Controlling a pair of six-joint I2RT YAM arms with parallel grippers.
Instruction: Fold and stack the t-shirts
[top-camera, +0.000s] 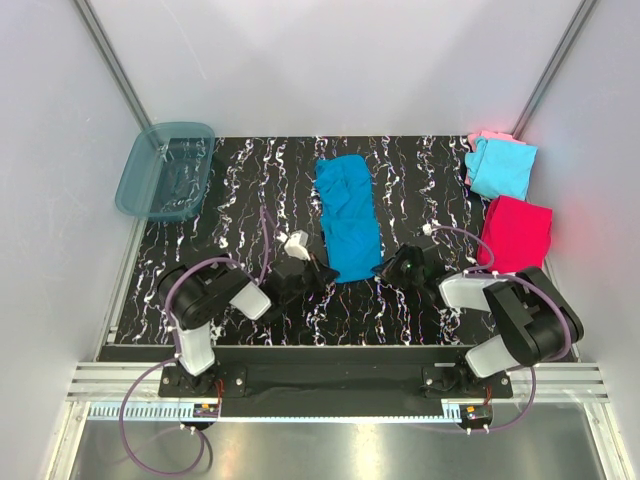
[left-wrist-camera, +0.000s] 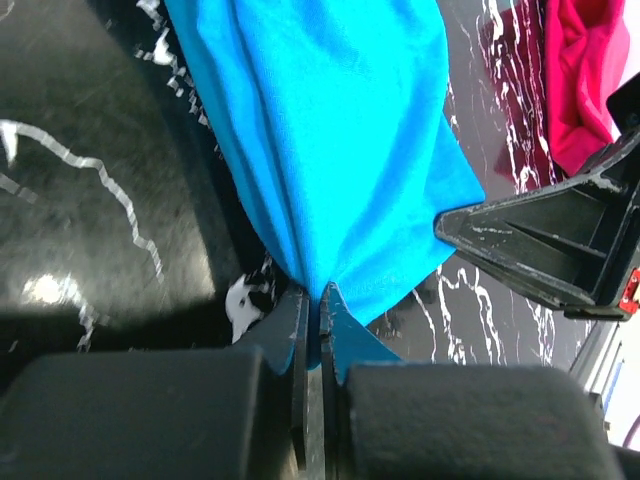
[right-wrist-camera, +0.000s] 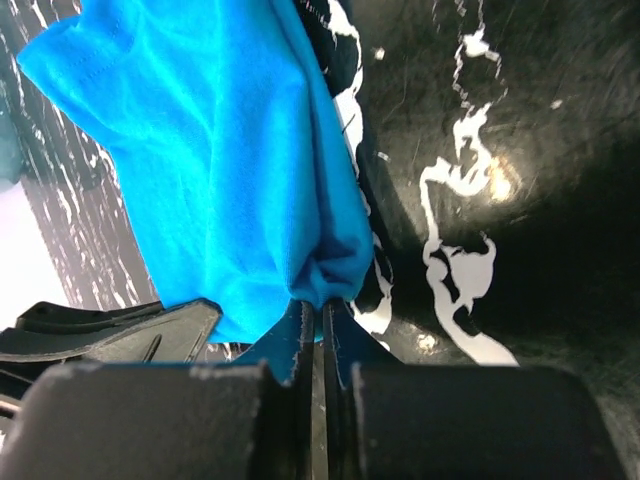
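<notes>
Your left pincer (left-wrist-camera: 318, 300) is clamped tight on the near left corner of the large teal-blue cloth t-shirt (top-camera: 347, 215). Your right pincer (right-wrist-camera: 320, 312) is clamped likewise on the near right corner. The cloth running into both pinches is visible. The shirt lies as a strip mid black marbled tabletop (top-camera: 250, 190), long axis running away from the bases. Far right, the light cyan t-shirt (top-camera: 503, 170) mostly covers the pale pink t-shirt (top-camera: 487, 137).

The right pincer (right-wrist-camera: 317, 312), jaws pressed together, grips a bunched edge of the blue t-shirt (right-wrist-camera: 200, 150) (spread on the black, white-veined counter (right-wrist-camera: 540, 100)), with the left pincer (right-wrist-camera: 110, 335) beside it.
</notes>
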